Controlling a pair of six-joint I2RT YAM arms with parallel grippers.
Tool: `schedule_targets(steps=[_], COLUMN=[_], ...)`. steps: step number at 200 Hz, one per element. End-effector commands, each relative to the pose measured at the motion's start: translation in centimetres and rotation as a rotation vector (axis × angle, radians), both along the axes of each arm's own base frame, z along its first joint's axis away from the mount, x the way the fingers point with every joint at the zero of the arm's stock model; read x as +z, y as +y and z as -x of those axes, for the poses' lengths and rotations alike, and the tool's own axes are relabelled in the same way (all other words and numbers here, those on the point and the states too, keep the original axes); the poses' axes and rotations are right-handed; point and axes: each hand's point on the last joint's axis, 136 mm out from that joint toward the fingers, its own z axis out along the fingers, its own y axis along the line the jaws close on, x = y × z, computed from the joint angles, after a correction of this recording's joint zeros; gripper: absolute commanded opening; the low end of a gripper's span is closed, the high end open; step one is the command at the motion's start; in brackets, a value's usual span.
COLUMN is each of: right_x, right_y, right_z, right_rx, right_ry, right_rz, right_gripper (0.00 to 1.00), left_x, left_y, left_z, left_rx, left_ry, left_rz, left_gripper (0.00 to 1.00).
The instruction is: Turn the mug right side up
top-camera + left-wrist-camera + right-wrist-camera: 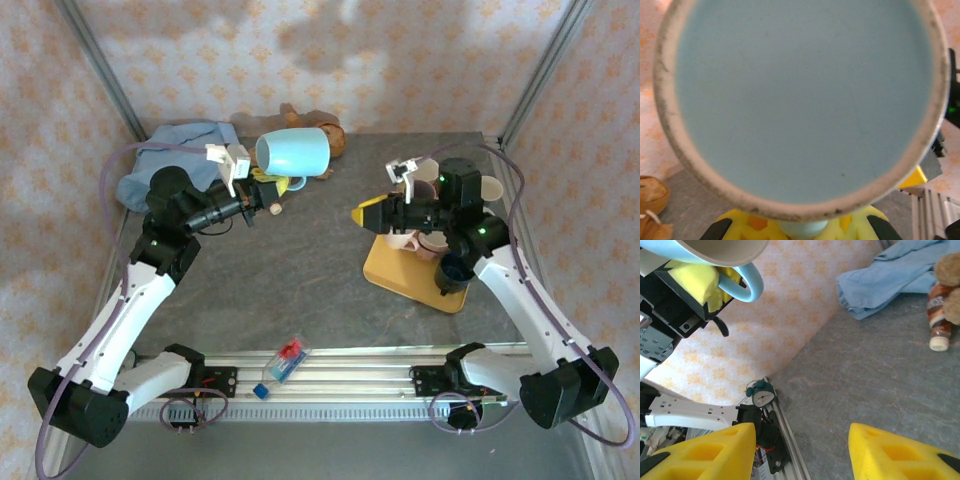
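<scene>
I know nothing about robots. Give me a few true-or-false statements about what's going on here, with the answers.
1. The left hand grips the mug by its handle. True.
2. The mug stands upright on the table. False: it is held in the air, on its side.
3. The right hand is open and holds nothing. True.
4. The cloth lies on the yellow board. False: it lies at the table's far left corner; the board is on the right.
</scene>
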Motion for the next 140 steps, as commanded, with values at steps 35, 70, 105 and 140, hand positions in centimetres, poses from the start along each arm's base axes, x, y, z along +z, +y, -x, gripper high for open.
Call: schedule_targets(steps=[35, 70, 105, 140], right_x=[5.8, 7.8, 9.2, 9.6], right_y=[2.0, 2.5, 2.9, 3.4], right_z=[1.9, 2.6, 2.0, 2.1], right_rx=[0.143, 0.187, 0.185, 0.190], right_ry=[-0.235, -0.322, -0.330, -0.347], right_rz=[-0.106, -0.172, -0.228, -0.249], right_gripper=[0.51, 0.50, 0.50, 0.50], left_x=[8.0, 9.1, 8.8, 8.4], left_y=[-1.2, -1.6, -2.6, -3.7], left_z=[3.4, 3.6, 3.5, 3.9], left_rx=[-0.110, -0.130, -0.156, -0.184], left_ry=[-0.166, -0.162, -0.139, -0.128], left_rz=[0.100, 0.155, 0.164, 0.159], left_gripper=[0.00, 0.00, 0.00, 0.00])
